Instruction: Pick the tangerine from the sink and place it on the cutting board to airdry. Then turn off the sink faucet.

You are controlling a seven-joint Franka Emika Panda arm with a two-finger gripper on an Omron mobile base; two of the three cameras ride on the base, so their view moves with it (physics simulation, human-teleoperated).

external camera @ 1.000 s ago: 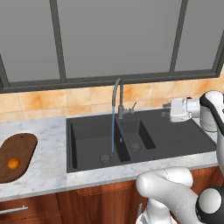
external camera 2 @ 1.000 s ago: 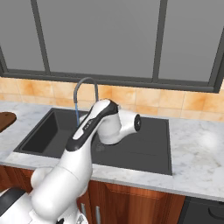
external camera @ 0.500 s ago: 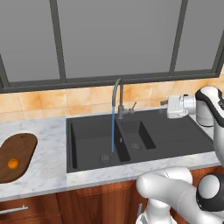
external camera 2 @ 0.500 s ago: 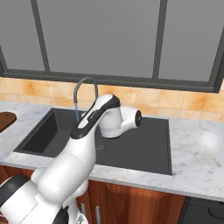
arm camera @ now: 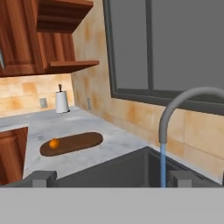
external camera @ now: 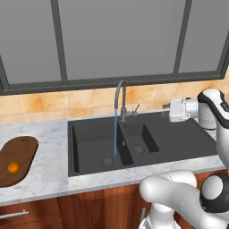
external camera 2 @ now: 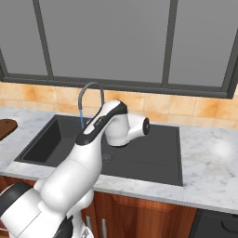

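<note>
Looking over the left base view, the small round bright-orange tangerine [external camera: 14, 167] lies on the dark brown oval wooden cutting board [external camera: 20, 154] on the marble counter, well left of the matte black double-basin sink [external camera: 89, 134], where the tall grey gooseneck faucet [external camera: 120, 100] runs a blue stream; the two-finger gripper [external camera: 166, 111] hangs right of the faucet. Right base view: the white arm crosses the middle of the sink. Hand view: finger tips [arm camera: 43, 178] stand fully apart, holding nothing.

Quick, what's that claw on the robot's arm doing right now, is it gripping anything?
Gripper: jaws wide open, holding nothing, hanging in the air beside the sink faucet.
</note>
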